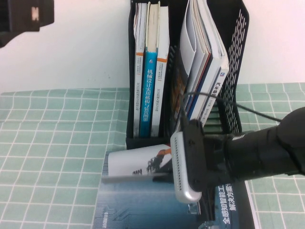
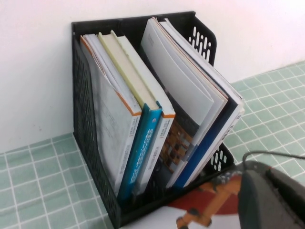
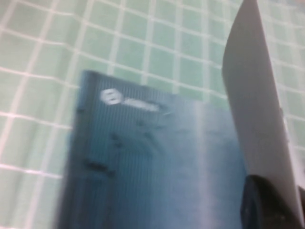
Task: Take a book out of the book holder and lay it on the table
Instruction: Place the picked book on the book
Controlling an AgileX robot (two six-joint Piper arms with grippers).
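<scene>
The book [image 1: 133,163] is thin, white with a dark red circle and an orange robot arm on one cover [image 2: 202,210] and plain grey on the other [image 3: 252,109]. It hangs tilted just in front of the black book holder [image 1: 238,43], low over a dark blue book. My right gripper [image 1: 166,176] reaches in from the right and is shut on the book's edge, with one dark finger [image 3: 259,202] against the grey cover. My left gripper is out of view. Only a dark part of that arm [image 1: 24,19] shows, at the top left of the high view.
A dark blue book [image 1: 152,205] lies flat on the green gridded table [image 1: 47,143] under the held book. The holder's left compartment has upright books, one blue-spined [image 1: 149,90]. Its right compartment has several leaning books [image 1: 205,52]. A white wall stands behind.
</scene>
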